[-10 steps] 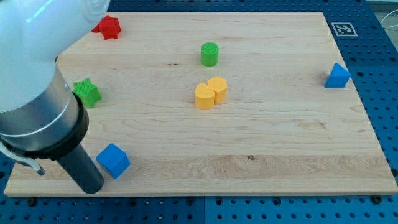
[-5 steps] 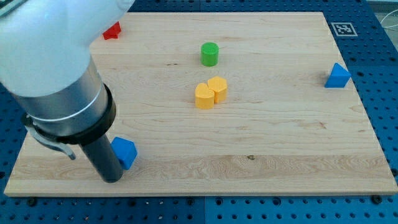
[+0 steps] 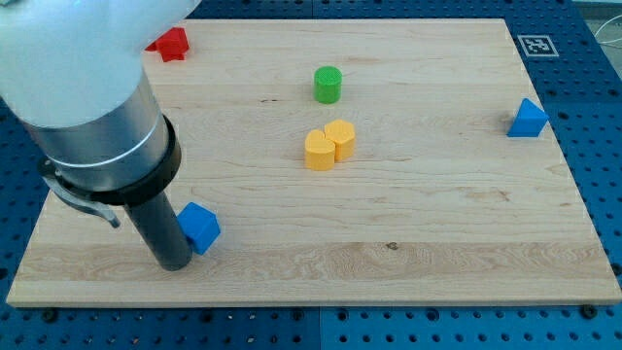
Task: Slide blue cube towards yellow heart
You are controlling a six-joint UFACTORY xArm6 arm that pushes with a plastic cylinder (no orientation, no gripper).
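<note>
The blue cube (image 3: 201,227) lies on the wooden board near the view's bottom left. My tip (image 3: 175,262) is at the cube's lower left, touching or almost touching it. The yellow heart (image 3: 319,151) lies near the board's middle, up and to the right of the cube. A yellow hexagonal block (image 3: 340,139) touches the heart on its right side.
A green cylinder (image 3: 328,85) stands above the yellow pair. A red block (image 3: 171,43) lies at the top left, partly behind the arm. A blue triangular block (image 3: 528,118) sits near the right edge. The arm's body hides the board's left part.
My tip moved right from the bottom left edge and met the blue cube. The cube has shifted a little right and up. The green star at the left is now hidden by the arm.
</note>
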